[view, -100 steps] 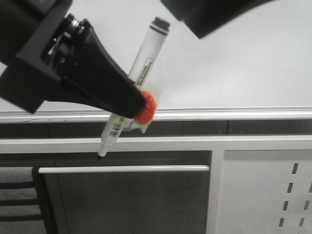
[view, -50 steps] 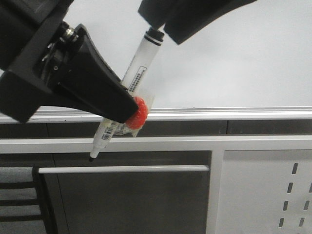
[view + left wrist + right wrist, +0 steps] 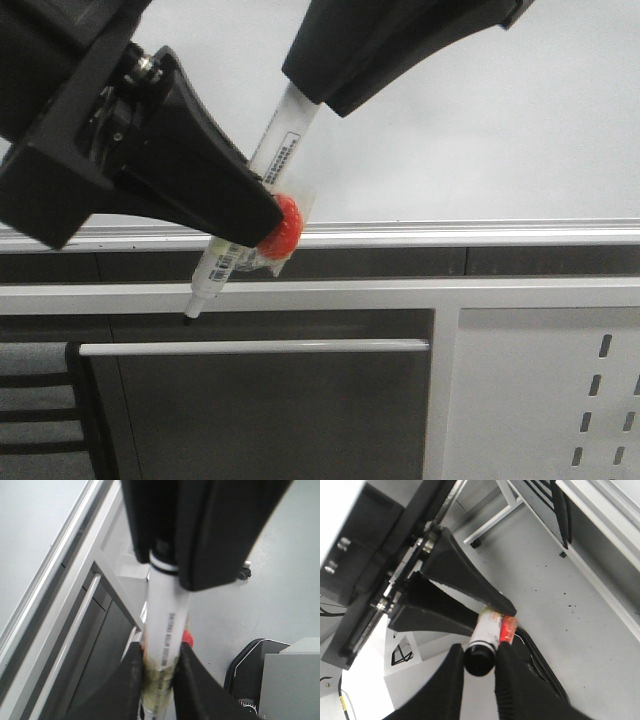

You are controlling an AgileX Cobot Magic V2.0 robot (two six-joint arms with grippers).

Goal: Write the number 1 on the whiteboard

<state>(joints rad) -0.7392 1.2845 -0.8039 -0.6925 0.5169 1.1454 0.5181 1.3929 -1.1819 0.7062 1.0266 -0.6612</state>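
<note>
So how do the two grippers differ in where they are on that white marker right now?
The left gripper clamps the white marker pen low on its barrel, beside the red blob, near the writing tip. The right gripper covers the top, black-capped end. In the front view the left comes in from the left, the right from above. Both have jaws around the same tilted marker.

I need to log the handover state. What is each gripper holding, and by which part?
Left gripper clamps the marker on its lower barrel; right gripper closes around its capped upper end.
</note>
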